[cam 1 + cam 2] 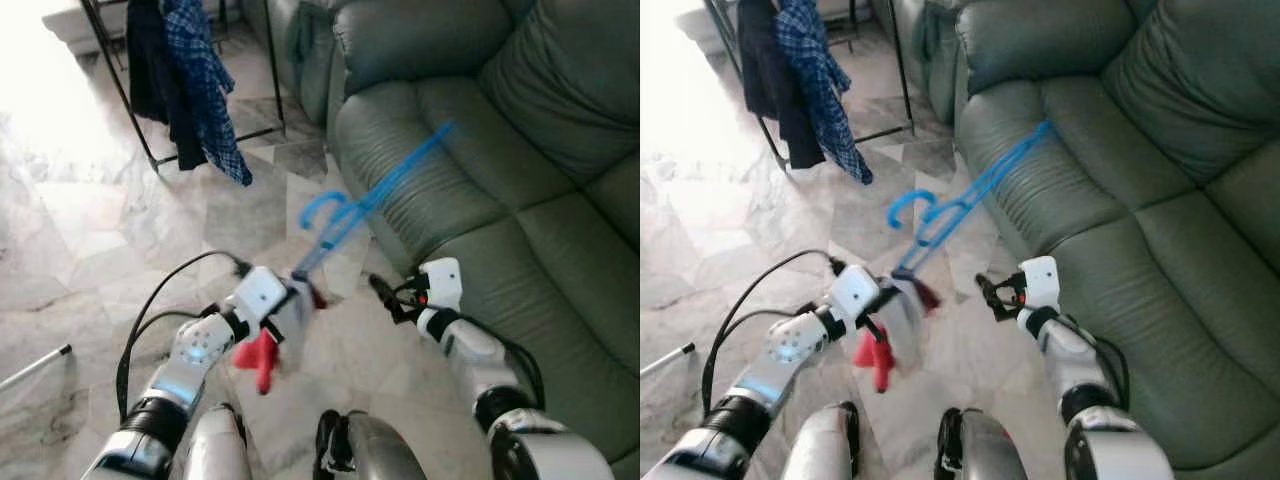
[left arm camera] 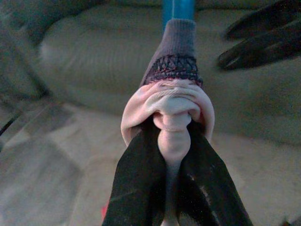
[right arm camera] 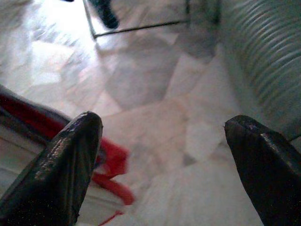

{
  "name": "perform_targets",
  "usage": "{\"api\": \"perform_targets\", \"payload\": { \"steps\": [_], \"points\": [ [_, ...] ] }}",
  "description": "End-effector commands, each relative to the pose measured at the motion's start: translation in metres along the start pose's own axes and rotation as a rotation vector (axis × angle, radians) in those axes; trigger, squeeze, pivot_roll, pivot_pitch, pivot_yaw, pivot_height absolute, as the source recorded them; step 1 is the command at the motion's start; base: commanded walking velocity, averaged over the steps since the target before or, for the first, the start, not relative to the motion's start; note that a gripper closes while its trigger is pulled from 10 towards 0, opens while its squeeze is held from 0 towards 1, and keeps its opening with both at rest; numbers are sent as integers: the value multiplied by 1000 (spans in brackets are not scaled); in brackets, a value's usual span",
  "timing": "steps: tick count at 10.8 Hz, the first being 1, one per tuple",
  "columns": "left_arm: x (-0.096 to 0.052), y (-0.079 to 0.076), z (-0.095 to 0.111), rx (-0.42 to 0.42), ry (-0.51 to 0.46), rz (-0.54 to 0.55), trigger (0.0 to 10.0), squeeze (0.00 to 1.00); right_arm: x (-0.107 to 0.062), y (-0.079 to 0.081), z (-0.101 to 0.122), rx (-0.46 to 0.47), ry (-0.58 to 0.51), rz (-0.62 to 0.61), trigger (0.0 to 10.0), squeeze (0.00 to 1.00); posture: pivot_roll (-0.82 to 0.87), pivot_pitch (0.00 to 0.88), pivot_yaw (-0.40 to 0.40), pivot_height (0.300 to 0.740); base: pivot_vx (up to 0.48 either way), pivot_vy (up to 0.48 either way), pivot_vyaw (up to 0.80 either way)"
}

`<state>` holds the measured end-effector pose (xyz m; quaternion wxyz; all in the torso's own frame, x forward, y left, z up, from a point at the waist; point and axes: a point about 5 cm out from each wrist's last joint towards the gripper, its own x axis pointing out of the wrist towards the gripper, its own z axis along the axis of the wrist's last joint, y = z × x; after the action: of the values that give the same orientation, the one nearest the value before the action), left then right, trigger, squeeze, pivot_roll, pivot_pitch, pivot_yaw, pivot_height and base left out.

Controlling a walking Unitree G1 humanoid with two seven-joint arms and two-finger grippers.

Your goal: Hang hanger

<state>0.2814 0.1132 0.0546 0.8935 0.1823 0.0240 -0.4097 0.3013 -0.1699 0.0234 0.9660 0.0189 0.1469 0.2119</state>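
Our left gripper (image 1: 298, 292) fingers clamped on a pale garment (image 2: 171, 101) carrying the blue hanger (image 1: 352, 212), hanger raised over the marble floor (image 1: 100, 250) beside the green sofa (image 1: 520, 150), our right gripper (image 1: 990, 293) fingers apart near it, clothes rack (image 1: 190, 70) well beyond.

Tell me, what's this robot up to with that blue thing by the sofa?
The robot stands on a marble floor beside a green leather sofa. Its left gripper is shut on a pale garment with a dark knitted cuff, and a blue plastic hanger sticks out of that bundle, pointing up toward the sofa. The right gripper is open, close beside it and holding nothing. A clothes rack with a blue checked shirt stands further back.
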Motion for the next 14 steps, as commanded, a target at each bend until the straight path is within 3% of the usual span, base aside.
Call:
{"api": "perform_targets", "payload": {
  "steps": [1, 2, 4, 5, 6, 7, 9, 11, 12, 14],
  "points": [
    [1, -8, 7, 24, -19, -74, 745, 0, -3, 4, -11, 3, 72, 76, 10000, 1000, -7, 167, -73, 740, 0, 0, 0],
    [0, -11, 13, 46, -23, -119, 1294, 0, -3, 10, -13, -17, 101, 152, 10000, 961, -4, 170, -74, 740, 0, 0, 0],
    [-1, -11, 24, 52, -49, -140, 1569, 0, -3, 19, -16, 6, 127, 259, 10000, 651, -2, 171, -75, 740, 0, 0, 0],
    [1, -10, 33, 59, -72, -149, 1804, 0, -6, 22, -22, 15, 169, 315, 10000, 333, 0, 173, -74, 740, 0, 0, 0],
    [2, -9, 41, 71, -92, -157, 2000, 0, -9, 21, -24, 5, 191, 336, 10000, 149, 0, 173, -74, 740, 0, 0, 0],
    [4, -9, 53, 71, -116, -169, 2235, 0, -10, 17, -23, 4, 203, 332, 10000, 35, -3, 177, -74, 740, 0, 0, 0],
    [4, -8, 64, 78, -136, -168, 2745, 0, -10, 10, -19, -33, 214, 306, 10000, 0, -2, 182, -76, 740, 0, 0, 0],
    [3, -8, 76, 79, -152, -168, 2863, 0, -12, 0, -22, -75, 250, 212, 10000, 0, 1, 182, -78, 740, 0, 0, 0],
    [5, -6, 93, 65, -201, -155, 3294, 0, -14, -7, -26, -78, 273, 104, 10000, 0, 5, 182, -80, 740, 0, 0, 0],
    [7, -6, 104, 38, -229, -148, 3294, 0, -13, -13, -24, -85, 261, 39, 10000, 0, 7, 183, -81, 740, 0, 0, 0]
  ]
}}
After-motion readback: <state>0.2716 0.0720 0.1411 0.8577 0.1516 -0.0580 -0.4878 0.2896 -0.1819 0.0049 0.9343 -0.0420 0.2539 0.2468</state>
